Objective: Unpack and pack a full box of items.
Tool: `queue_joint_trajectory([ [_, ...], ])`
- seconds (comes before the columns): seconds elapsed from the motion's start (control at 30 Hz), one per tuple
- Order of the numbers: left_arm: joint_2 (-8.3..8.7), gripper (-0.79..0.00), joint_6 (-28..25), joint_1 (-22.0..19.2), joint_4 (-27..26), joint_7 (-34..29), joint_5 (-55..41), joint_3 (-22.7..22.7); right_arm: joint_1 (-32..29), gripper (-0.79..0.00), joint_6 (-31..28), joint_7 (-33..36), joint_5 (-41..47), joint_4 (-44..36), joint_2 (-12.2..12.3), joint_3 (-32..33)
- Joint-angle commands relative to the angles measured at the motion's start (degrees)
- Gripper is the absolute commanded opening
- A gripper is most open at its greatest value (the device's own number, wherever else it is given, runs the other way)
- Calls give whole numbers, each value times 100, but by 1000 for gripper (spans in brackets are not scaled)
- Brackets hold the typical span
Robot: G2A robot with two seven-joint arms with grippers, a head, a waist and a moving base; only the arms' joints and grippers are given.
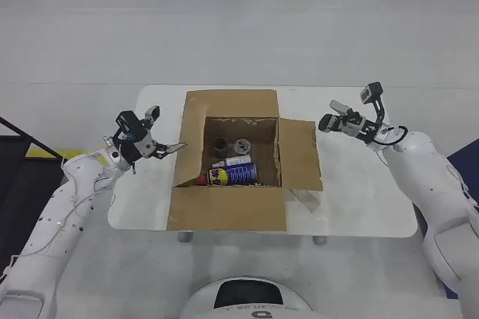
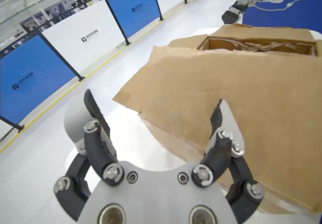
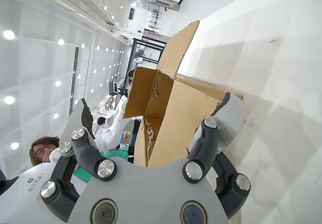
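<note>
Cardboard box (image 1: 227,209) stands open mid-counter (image 1: 359,199), flaps spread. A blue can (image 1: 235,174) lies inside it, near two small round items (image 1: 241,145). The left end effector (image 1: 168,130) hangs open and empty beside the left flap, and the right end effector (image 1: 329,115) is open and empty beyond the right flap.

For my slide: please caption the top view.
Open cardboard box holding a spray can; left gripper and right gripper open beside it.

Large robotics hall, blue and white partition panels (image 2: 75,41), glossy pale floor (image 2: 30,172) with a yellow line (image 2: 40,116), high ceiling (image 3: 32,64) with rows of round lights (image 3: 61,42)
</note>
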Motion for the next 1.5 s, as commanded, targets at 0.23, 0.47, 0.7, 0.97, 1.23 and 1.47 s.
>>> queue_joint_trajectory([
  [0.23, -11, 0, -230, -230, 403, 205, 658, 214, 0, 0, -1, -1, -1, 0, 0, 0],
  [0.47, -68, 0, -296, -396, 712, 515, 891, 466, -329, 0, 89, -571, -159, -148, 138, 324],
  [0.7, -105, 0, -337, -538, 888, 699, 945, 575, -675, 0, 944, -511, -717, -672, 144, 222],
  [0.97, -135, 0, -340, -609, 912, 744, 941, 645, -928, 0, 1318, 225, 400, -1204, 41, 557],
  [1.23, -151, 0, -404, -650, 1150, 901, 859, 660, -1081, 0, 1960, 1259, 1682, -1533, 35, 1151],
  [1.47, -105, 0, -346, -626, 1348, 1344, 791, 475, -1016, 0, 2198, 594, 822, -2469, -174, 719],
])
